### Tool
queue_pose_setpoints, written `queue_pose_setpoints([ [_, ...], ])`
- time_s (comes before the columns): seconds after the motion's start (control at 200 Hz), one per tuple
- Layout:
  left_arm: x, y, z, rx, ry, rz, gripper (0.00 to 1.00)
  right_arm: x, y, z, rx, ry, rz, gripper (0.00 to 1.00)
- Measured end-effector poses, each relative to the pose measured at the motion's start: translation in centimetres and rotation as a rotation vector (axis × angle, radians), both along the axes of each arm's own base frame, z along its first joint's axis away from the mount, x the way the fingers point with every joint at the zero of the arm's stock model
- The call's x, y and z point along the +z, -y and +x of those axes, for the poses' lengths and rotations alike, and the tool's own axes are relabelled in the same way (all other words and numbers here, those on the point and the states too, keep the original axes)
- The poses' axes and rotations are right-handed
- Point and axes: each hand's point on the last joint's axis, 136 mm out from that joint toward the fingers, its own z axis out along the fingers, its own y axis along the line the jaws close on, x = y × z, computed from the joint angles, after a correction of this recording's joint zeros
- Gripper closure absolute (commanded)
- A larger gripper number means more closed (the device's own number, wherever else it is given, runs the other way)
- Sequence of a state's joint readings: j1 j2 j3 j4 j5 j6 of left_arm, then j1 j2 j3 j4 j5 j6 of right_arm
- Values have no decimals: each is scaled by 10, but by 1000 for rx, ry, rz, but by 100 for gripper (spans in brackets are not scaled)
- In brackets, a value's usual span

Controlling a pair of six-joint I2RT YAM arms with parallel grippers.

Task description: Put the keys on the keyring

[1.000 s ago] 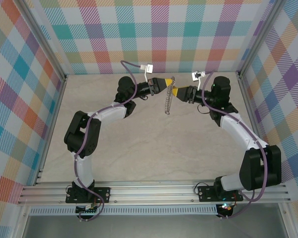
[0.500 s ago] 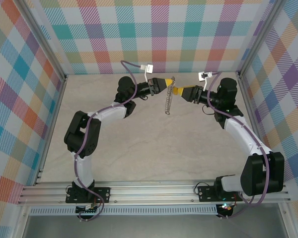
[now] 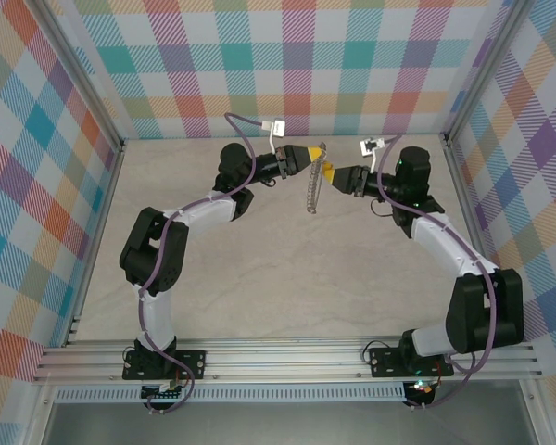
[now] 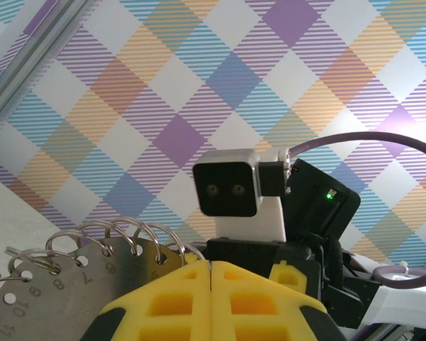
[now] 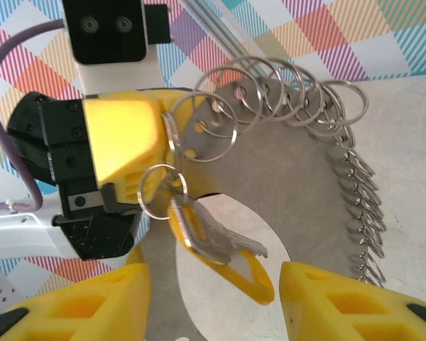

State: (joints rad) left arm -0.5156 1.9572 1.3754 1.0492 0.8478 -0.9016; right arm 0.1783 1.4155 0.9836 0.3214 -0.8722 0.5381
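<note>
Plaid walls all round, and my left gripper (image 4: 211, 284) is clamped tight on the keyring (image 5: 270, 163), holding it off the table. My right gripper (image 3: 331, 172) is spread, touching nothing, astride the key (image 5: 227, 256), which dangles from a loop (image 5: 162, 190) at the keyring's rim. Looks threaded to me; next, close on the key. Count: one key, one keyring, loops too many to tally.

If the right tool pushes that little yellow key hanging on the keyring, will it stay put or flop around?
Probably flops: the key hangs from one thin wire loop on the keyring, so a push should swing it. Its small metal blade looks smooth, likely slippery to pinch. The keyring looks stiff, clamped in the left tool.
</note>
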Motion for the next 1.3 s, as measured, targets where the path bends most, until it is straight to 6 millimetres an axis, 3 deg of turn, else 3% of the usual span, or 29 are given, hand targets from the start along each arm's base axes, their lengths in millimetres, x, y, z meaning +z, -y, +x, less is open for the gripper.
queue_pose_setpoints([
  [0.19, 0, 0, 0, 0, 0, 0, 100, -8, -6, 6, 11, -25, -2, 53],
  [0.45, 0, 0, 0, 0, 0, 0, 100, 5, -8, 7, 21, 4, 19, 83],
  [0.695, 0, 0, 0, 2, 0, -1, 100, 5, -10, 1, 51, 7, 19, 99],
  [1.06, 1, 0, 0, 2, -2, -3, 100, 8, -12, -8, 60, 9, 7, 100],
  [1.3, 1, 1, -1, -3, -4, -4, 100, -2, -29, -3, 85, -17, 1, 100],
])
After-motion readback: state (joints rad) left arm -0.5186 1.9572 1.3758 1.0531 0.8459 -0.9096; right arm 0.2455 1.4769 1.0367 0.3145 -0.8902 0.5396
